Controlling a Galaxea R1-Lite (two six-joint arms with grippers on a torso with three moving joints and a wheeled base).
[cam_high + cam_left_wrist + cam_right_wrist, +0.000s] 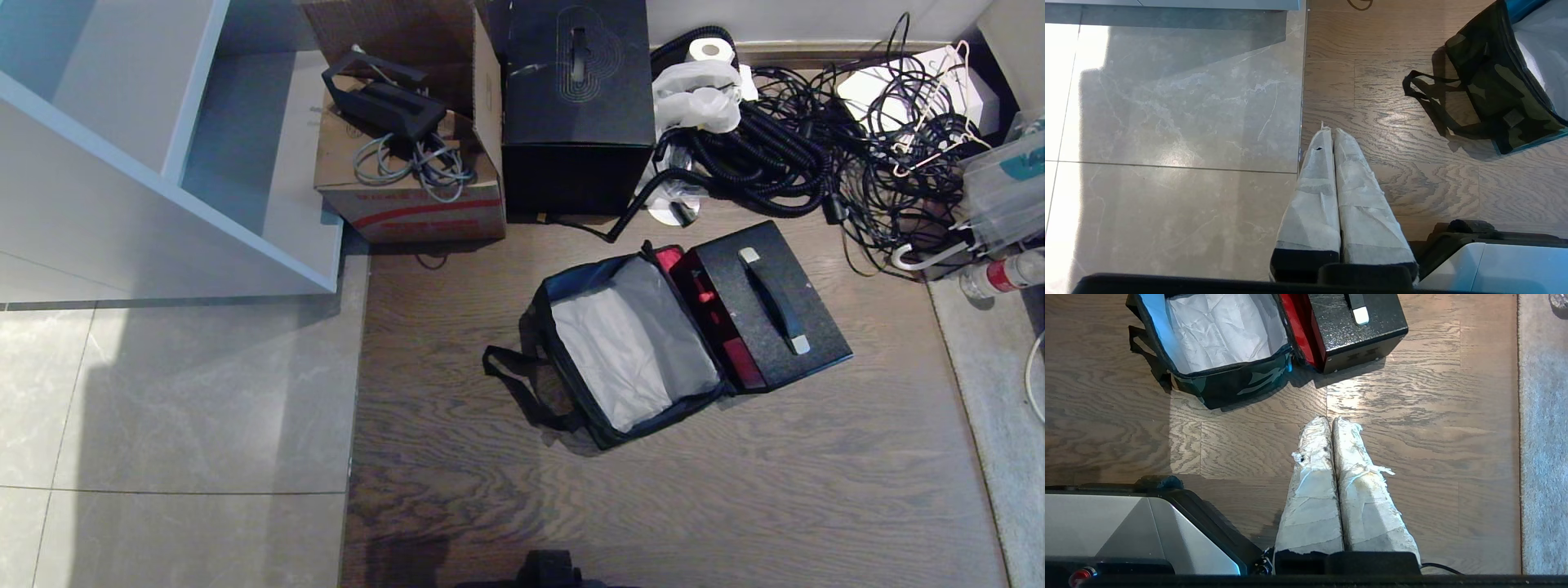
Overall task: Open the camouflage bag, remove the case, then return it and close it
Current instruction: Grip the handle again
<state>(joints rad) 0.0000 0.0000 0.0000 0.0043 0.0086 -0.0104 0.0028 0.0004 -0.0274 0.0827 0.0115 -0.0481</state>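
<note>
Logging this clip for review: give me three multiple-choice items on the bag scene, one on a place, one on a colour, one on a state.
1. Where does the black case sit?
A. on the floor beside the camouflage bag
B. inside the bag
C. on the cardboard box

2. What colour is the bag's lining?
A. red
B. silver
C. yellow

3. How do the left tool and right tool stand?
A. both open
B. one holds the case
C. both shut, holding nothing

Answers:
1 A, the case rests on the wooden floor against the open bag's side.
2 B, crinkled silver foil fills the inside.
3 C, each wrist view shows wrapped fingers pressed together over bare floor.
</note>
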